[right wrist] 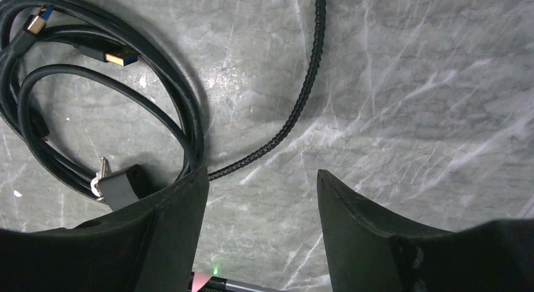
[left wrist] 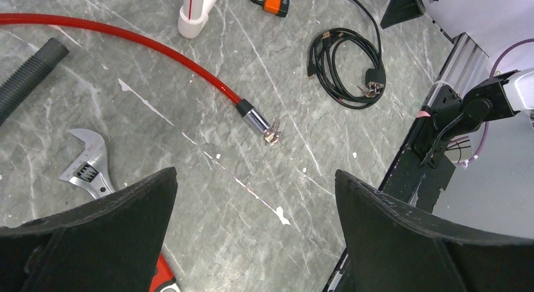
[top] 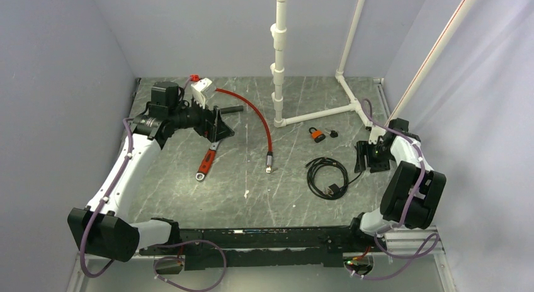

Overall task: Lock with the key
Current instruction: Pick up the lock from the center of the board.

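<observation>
The task looks to be at its opening step, with the right gripper at a braided cord, since neither gripper has anything. The right gripper (right wrist: 261, 179) is spread wide, with bare table between its fingers. It hangs low over the right side of the table. Its left finger (right wrist: 170, 229) is just beside the edge of the coiled cable (right wrist: 94, 97), and I cannot tell if they touch. A braided cord (right wrist: 302, 90) runs across the gap ahead of the fingers.

Farther off and to the left lies the key (top: 333, 133), flat on the table just right of the padlock (top: 317, 135). The two are close but seem apart.

The left gripper (left wrist: 255, 179) is also wide open and empty, above the wrench (left wrist: 88, 169) on the left side. It is well apart from the key.

The right gripper is the nearer, so I judge it the likelier one for the pick. It would have to move far and left, clear of the coil, then close narrowly on the small black head. The key lies flat and is tiny, so a pinch could slip or nudge the padlock.
</observation>
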### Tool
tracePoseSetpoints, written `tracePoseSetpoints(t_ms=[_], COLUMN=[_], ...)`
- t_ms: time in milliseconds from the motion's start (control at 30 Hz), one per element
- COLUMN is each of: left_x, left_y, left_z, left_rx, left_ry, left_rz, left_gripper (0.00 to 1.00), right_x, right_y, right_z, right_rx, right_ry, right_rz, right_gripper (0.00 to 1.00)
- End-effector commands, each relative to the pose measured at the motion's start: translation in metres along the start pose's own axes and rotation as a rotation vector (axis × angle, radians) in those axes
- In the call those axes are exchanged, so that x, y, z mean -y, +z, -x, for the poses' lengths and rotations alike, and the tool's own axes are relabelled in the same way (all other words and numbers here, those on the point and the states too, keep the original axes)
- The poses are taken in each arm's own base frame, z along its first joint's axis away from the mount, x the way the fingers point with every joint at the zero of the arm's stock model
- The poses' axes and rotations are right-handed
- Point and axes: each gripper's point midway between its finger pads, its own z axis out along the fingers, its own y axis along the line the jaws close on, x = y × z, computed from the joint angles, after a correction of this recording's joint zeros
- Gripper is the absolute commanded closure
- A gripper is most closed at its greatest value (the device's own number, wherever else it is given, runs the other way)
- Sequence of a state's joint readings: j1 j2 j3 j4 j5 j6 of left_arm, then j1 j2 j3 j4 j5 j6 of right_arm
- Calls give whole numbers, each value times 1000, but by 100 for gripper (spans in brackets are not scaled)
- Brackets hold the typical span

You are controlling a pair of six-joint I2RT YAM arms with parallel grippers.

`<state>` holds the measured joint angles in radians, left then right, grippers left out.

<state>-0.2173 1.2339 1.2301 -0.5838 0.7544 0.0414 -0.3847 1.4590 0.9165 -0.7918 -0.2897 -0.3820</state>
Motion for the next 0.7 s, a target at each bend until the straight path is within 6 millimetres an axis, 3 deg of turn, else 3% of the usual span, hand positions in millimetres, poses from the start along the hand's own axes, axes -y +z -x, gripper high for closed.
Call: tracePoseSetpoints(t_ms=[0, 267, 400, 533, 667], left_x=[1, -1, -2, -4, -5], left_y=[-5, -4, -2, -1, -1], left_z=[7, 8, 8, 9, 11], left_rx=[35, 32, 32, 28, 26], left_ry=[42, 43, 38, 37, 37], left_rz=[9, 14, 14, 15, 17], left_gripper=[0, 1, 1, 1, 1], right_x=[4, -4, -13, -18, -19], right_y=[6, 26, 31, 35, 42], right_z=[8, -6, 0, 14, 15], right_rx=[3, -115, -123, -105, -140], right_ry=[17, 9, -9, 11, 54], right_rz=[-12, 67, 101, 121, 120], right_gripper=[36, 38, 39, 51, 60])
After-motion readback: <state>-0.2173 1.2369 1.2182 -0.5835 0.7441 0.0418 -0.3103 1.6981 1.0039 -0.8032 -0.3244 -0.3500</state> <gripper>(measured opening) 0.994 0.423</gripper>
